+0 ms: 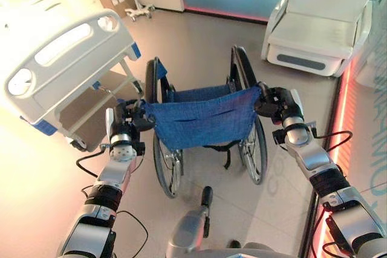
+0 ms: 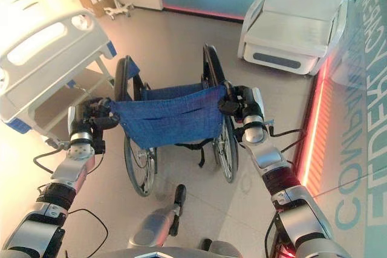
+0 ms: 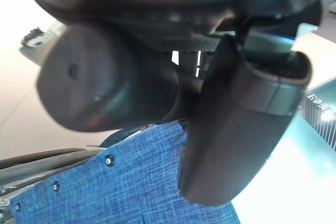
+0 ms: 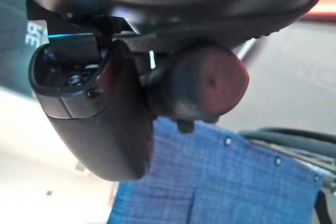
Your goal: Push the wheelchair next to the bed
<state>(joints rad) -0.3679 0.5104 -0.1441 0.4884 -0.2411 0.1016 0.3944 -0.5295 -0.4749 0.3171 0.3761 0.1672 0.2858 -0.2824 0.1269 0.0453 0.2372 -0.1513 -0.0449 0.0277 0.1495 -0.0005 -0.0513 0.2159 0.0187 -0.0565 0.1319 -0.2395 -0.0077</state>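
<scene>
Here the blue wheelchair point(image 1: 202, 122) stands on the floor point(image 1: 199, 46), near the foot of the bed point(image 1: 63, 64) on its left. The left hand point(image 1: 130, 119) and right hand point(image 1: 273, 102) each curl their fingers round a push handle.

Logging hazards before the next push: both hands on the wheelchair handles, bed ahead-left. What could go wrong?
1. The bed has its footboard corner close ahead-left of the wheelchair; a straight push may catch the left wheel on its frame.
2. The left hand and right hand grip separate handles; uneven force could swing the chair off line.
3. The second bed stands ahead-right, limiting correction room.
</scene>
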